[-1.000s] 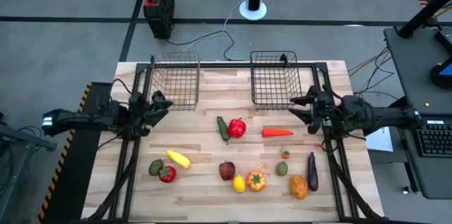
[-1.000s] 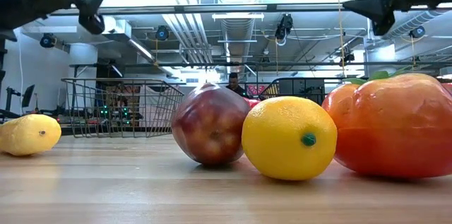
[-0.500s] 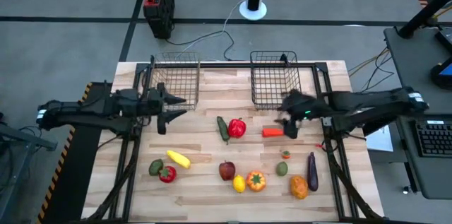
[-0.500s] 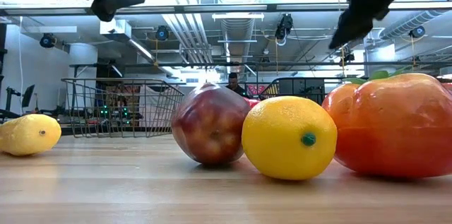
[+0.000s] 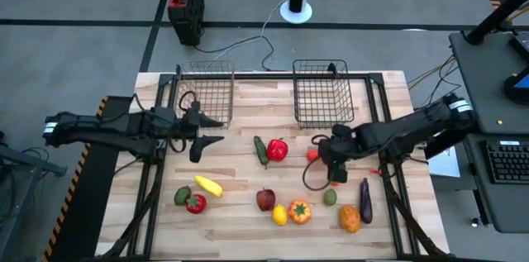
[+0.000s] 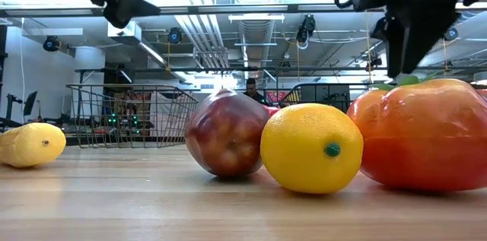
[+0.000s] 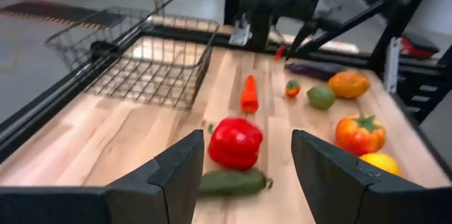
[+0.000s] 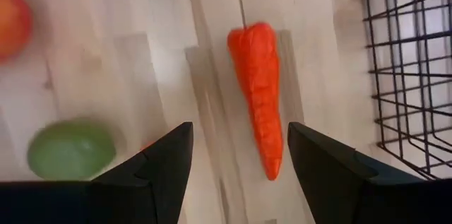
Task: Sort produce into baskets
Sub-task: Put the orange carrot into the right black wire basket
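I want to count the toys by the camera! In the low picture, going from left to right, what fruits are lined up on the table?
Yellow squash → red apple → lemon → orange tomato.

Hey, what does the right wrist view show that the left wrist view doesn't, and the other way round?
Only the right wrist view: a close-up of the carrot from above, between the right gripper's open fingers. Only the left wrist view: the open left gripper, the red bell pepper, the cucumber, the tomato, the eggplant. Both show the carrot, a green fruit and a wire basket.
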You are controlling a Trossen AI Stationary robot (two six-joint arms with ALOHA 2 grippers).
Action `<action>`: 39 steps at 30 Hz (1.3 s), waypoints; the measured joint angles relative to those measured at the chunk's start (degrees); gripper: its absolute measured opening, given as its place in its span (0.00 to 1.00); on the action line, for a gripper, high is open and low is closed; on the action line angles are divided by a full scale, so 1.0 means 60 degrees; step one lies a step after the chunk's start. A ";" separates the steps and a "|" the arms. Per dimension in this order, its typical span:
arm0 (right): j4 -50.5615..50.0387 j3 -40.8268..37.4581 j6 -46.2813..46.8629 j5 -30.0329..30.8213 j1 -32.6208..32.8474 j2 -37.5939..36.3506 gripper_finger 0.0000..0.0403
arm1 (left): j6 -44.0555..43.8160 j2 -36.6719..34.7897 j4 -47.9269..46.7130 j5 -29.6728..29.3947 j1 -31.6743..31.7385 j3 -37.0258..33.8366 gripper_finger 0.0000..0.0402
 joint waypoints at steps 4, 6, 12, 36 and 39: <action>0.0092 -0.0271 0.0090 0.0365 0.0175 0.0378 0.56 | 0.0033 0.0117 0.0555 -0.0001 -0.0120 -0.0089 0.49; 0.0194 -0.0371 0.0143 0.0447 0.0151 0.0478 0.56 | 0.0073 0.0162 0.0711 -0.0029 -0.0120 -0.0089 0.49; 0.1388 -0.0930 -0.0037 0.0487 0.0097 0.0503 0.56 | 0.0475 0.0145 0.1051 -0.0378 -0.0124 -0.0093 0.49; 0.2889 -0.2103 -0.0574 0.0994 -0.0488 0.1467 0.64 | 0.0827 0.0481 0.1604 -0.0378 -0.0120 -0.0096 0.49; 0.2904 -0.2103 -0.0571 0.0989 -0.0488 0.1717 0.60 | 0.0859 0.0607 0.1600 -0.0375 -0.0120 -0.0096 0.49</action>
